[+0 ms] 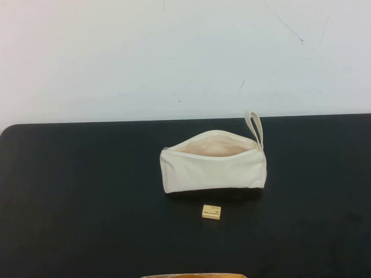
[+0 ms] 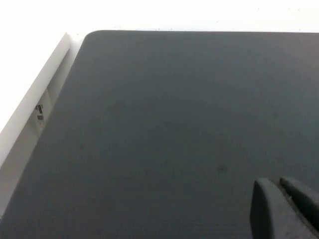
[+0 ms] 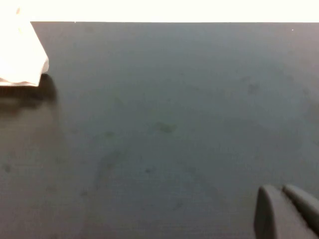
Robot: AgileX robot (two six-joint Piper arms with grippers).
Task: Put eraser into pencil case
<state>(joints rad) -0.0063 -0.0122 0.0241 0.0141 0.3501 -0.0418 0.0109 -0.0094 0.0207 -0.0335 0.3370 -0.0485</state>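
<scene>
The pencil case [image 1: 214,162] lies on its long side near the middle of the black counter [image 1: 75,197], a cream-white fabric pouch with its zip drawn back so the mouth gapes upward and the pale lining shows inside. Its loop strap [image 1: 255,128] stands up from the end on the robot's right, curling toward the white wall [image 1: 174,58] behind the counter. The zip pull sits at the opposite end of the case.

The eraser [image 1: 211,212] rests flat on the counter just beside the pencil case, on the side nearer the robot, a little apart from the pouch's wall and not touching it. It is a tiny pale-yellow block with small dark printed marks on its top face, and it lies outside the pouch.

Neither arm appears in the high view. The left hand [image 2: 286,209] shows only in the left wrist view as two dark fingertips [image 2: 264,209] pressed close together, with only a thin seam between them, holding nothing; it hovers over bare counter near the counter's rounded corner, well apart from the pencil case. The right hand [image 3: 286,211] shows only in the right wrist view, its two dark fingertips [image 3: 266,211] likewise drawn together and empty, above bare counter; one end of the pencil case [image 3: 20,55] sits at the edge of that view, well apart from the fingertips.

A thin orange-brown strip [image 1: 194,275] peeks in at the near edge of the high view, closer to the robot than the eraser.
</scene>
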